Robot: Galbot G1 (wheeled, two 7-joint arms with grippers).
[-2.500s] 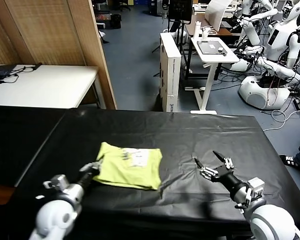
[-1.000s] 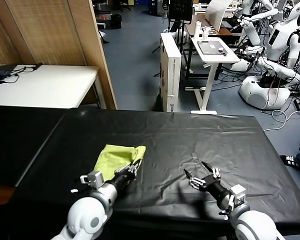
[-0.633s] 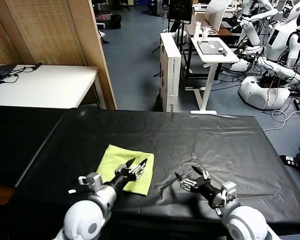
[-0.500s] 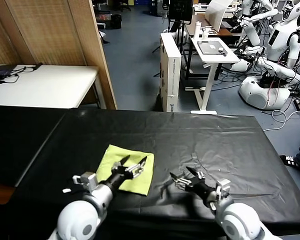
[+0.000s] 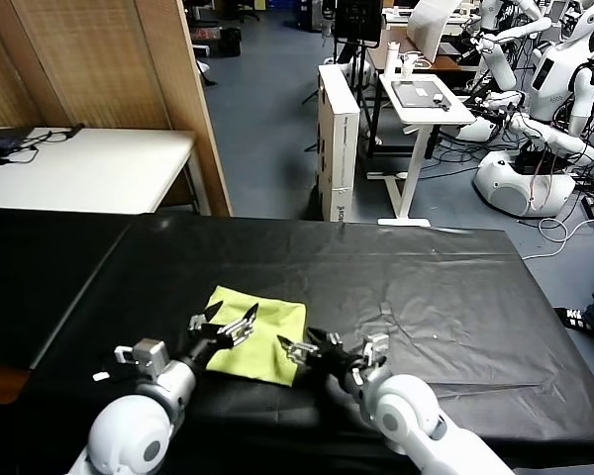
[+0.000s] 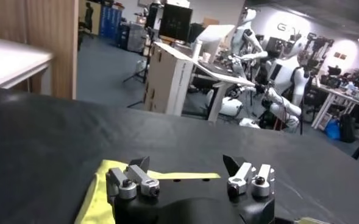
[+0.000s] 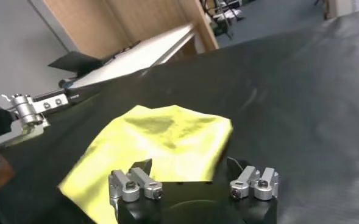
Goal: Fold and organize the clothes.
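Head view shows a large table under a wrinkled black plastic cover [image 5: 396, 287] filling the near half of the scene, with a white table [image 5: 89, 168] beyond its far left corner and a tall wooden panel [image 5: 178, 99] standing beside that. Farther back on the right, several white humanoid robots [image 5: 554, 89] stand among cables, next to a small white stand desk [image 5: 421, 104] and an upright cardboard box [image 5: 337, 139].

On the black cover, near the front edge and left of centre, lies the lime yellow-green T-shirt of thin soft fabric [image 5: 267, 332], folded into a compact, roughly rectangular pad lying flat. In the right wrist view the same shirt [image 7: 161, 146] shows a few soft creases on top, and in the left wrist view only a strip of it [image 6: 106, 195] shows past the gripper body.

The left gripper [image 5: 221, 324] sits over the near left part of the folded shirt, its jaws spread wide and nothing between them; the left wrist view confirms the gap between its fingers [image 6: 133, 179]. The right gripper [image 5: 299, 348] reaches in from the right, at the shirt's near right corner, jaws also parted and holding nothing, with one finger over the fabric and the other just past its right edge. The two grippers are near each other, with part of the shirt between them.

No bins, boxes or trays stand on the black cover.
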